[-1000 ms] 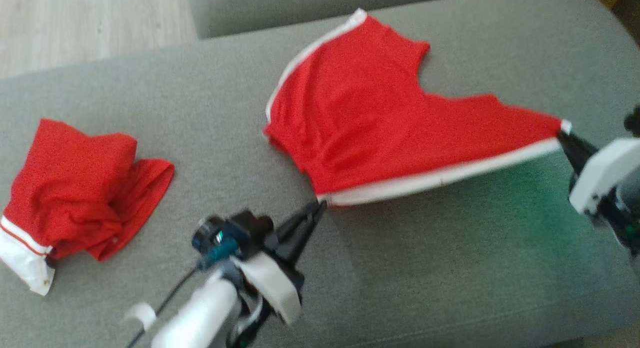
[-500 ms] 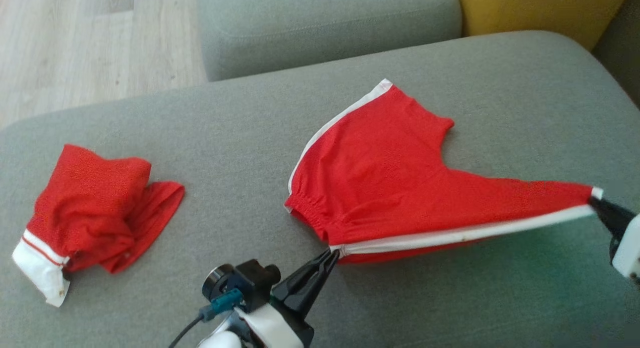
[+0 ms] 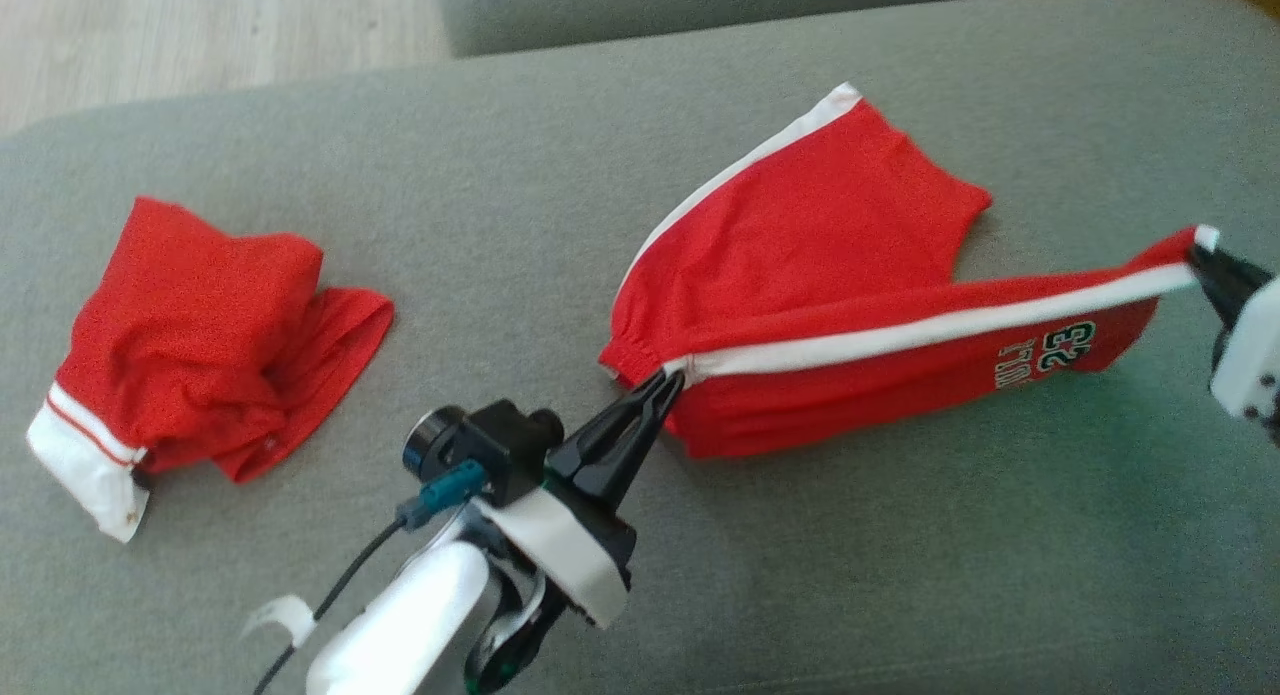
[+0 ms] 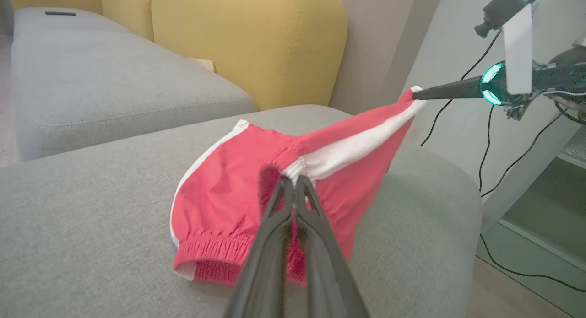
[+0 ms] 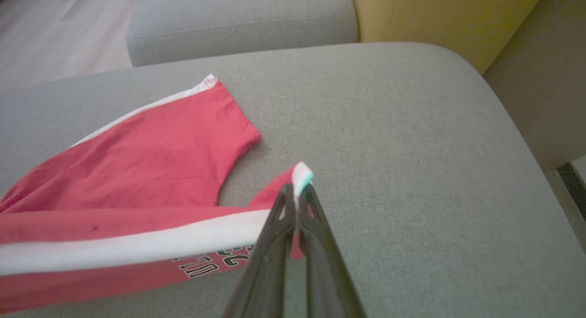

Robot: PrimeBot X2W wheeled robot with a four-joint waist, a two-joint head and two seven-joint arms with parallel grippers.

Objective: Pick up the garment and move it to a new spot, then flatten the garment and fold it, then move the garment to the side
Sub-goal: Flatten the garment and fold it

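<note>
Because the shorts (image 3: 800, 245) are thin, limp cloth with no stiffness of their own, they hang wherever nothing bears them, and that shows plainly here. The left gripper (image 3: 668, 383) is clenched on the waistband end of the white stripe (image 3: 900, 330). The right gripper (image 3: 1197, 260) is clenched on the hem corner at the stripe's other end, so the stripe runs taut between them as a raised ridge. One leg droops from it on the near side, with the "23" print (image 3: 1070, 340) showing on it. The other leg lies flat on the grey cushion (image 3: 480, 195) beyond. The shorts are on the right half of the cushion, well apart from a second red garment (image 3: 200, 345) crumpled at the left.

They look light, probably no real load on either arm. The weave seems a little slick, so a pinch on a single layer could slip. Seams, the elastic waistband (image 4: 215, 254) and the hem corners are the thicker, surer places to hold. I judge the present two holds good ones for laying one leg over the other, provided the pull is even, since slack would let the cloth bunch.
</note>
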